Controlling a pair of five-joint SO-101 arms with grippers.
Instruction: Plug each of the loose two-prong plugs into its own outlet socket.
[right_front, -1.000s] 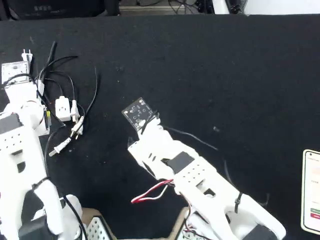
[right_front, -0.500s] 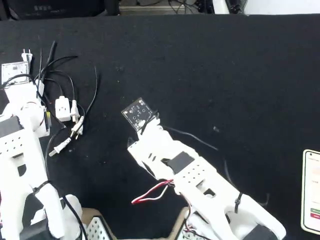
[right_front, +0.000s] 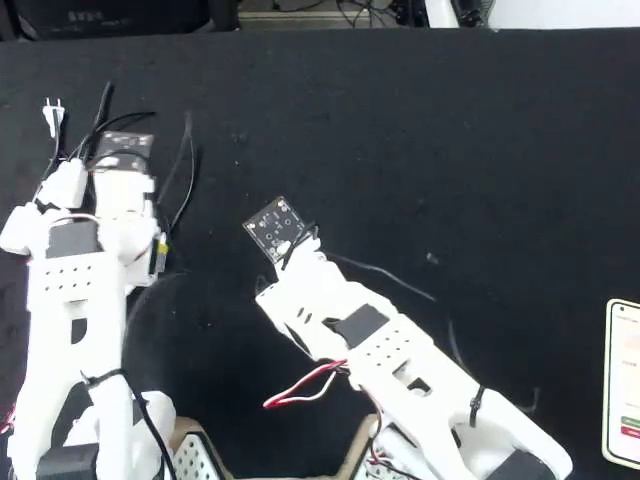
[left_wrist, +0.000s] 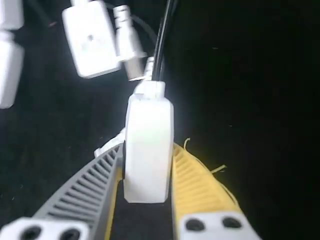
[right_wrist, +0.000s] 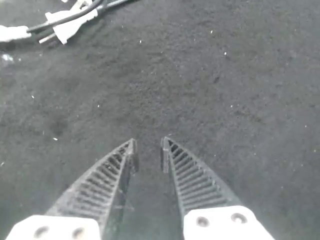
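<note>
- Black table (right_front: 480, 140): spans the whole workspace, with both white arms entering from the near edge.
- Right arm (right_front: 390, 350): lies diagonally from the near right corner toward the table's middle, carrying looped red and white wires (right_front: 300, 385) on its flank and a small square circuit board (right_front: 276, 226) at its tip.
- Left arm (right_front: 75, 300): runs up the left side, its wrist end over a tangle of black cables (right_front: 104, 108).
- White flat device (right_front: 624, 380): sits at the right edge, cut off by the frame.
- Left gripper (left_wrist: 147, 150): clamps a white connector block (left_wrist: 148, 125) by its long sides, grey finger (left_wrist: 95, 175) on one side and yellow finger (left_wrist: 195, 180) on the other, both pressed against it.
- That block: points away from the wrist, with a black cord (left_wrist: 163, 37) leaving its far end; plug or socket, cannot tell.
- Right gripper (right_wrist: 148, 144): points down at bare table, ribbed fingers (right_wrist: 107, 180) a narrow gap apart with nothing between.
- Second white block (left_wrist: 91, 45): lies on the table beyond the held one, a white plug body (left_wrist: 127, 45) just beside it.
- White two-prong plug (right_front: 50, 112): lies loose near the far left corner, prongs toward the far edge, in no socket.
- Another loose plug (right_wrist: 67, 26) on a black cord: lies well beyond the right gripper's fingertips, prongs bare.
</note>
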